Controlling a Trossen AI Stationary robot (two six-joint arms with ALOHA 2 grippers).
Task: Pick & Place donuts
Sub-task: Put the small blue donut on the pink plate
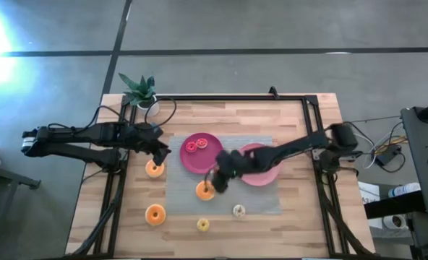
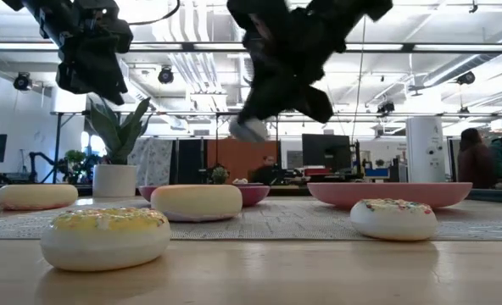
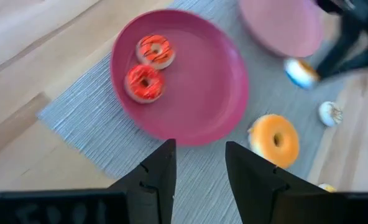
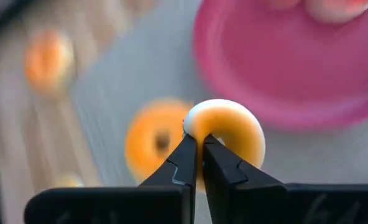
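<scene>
The right gripper [image 4: 201, 146] is clamped on a small donut [image 4: 229, 134], lifted above the grey mat [image 1: 181, 189] beside the orange donut [image 1: 204, 190]. The left gripper [image 3: 199, 165] hangs with fingers apart; no readable writing.

no readable text, labels, brands or numbers on any surface, faint illegible embossing only

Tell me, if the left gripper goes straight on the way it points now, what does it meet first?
Probably the darker pink plate holding two red donuts: the open left gripper points at its near rim. Depth is unclear; grey mat lies below.
</scene>
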